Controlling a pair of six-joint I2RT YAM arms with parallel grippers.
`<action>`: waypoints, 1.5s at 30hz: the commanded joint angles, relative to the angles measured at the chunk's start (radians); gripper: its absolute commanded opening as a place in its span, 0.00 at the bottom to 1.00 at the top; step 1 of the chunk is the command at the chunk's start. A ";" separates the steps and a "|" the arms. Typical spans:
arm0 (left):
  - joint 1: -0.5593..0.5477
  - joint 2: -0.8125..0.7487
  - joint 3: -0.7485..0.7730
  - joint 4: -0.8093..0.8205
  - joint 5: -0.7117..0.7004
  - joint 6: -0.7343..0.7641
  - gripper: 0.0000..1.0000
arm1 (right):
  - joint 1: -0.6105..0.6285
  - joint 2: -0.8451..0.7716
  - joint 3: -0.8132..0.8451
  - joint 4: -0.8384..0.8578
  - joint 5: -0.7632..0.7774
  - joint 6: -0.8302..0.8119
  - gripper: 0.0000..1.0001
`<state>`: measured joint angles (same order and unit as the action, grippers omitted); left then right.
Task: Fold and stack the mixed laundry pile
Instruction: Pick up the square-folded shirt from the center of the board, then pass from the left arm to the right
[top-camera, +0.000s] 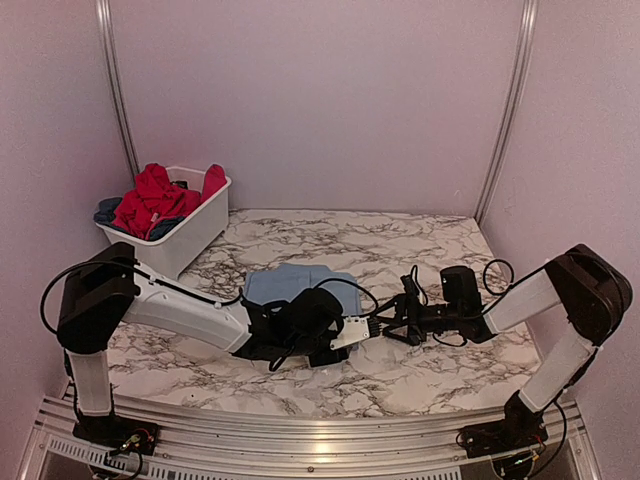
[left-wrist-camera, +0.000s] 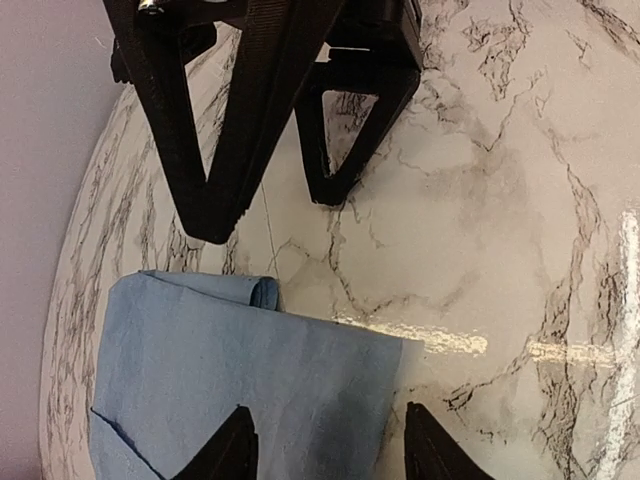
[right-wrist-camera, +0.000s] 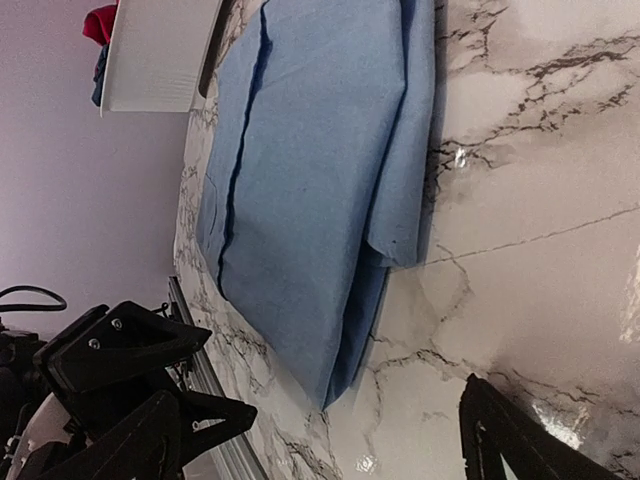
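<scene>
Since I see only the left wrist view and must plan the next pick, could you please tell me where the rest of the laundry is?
Observer: It is in a white basket at the far left corner of the table, with red clothes heaped above its rim.
Operator: Thank you. Is anything else in there with them?
Observer: Yes, some dark blue cloth shows beneath the red at the basket's left end.
</scene>
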<state>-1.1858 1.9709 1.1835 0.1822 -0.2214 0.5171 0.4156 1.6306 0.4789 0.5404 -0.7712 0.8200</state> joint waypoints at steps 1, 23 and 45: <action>-0.009 0.067 0.057 0.006 -0.029 0.017 0.51 | -0.012 0.004 0.012 0.028 -0.008 0.011 0.91; 0.008 0.059 0.098 0.015 0.030 0.057 0.00 | -0.015 0.076 0.021 0.145 -0.043 0.102 0.98; 0.006 -0.003 0.087 0.020 0.063 0.032 0.00 | 0.108 0.455 0.185 0.731 -0.033 0.523 0.70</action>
<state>-1.1801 1.9953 1.2797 0.1898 -0.1730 0.5629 0.4976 2.0369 0.6205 1.1030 -0.8227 1.2369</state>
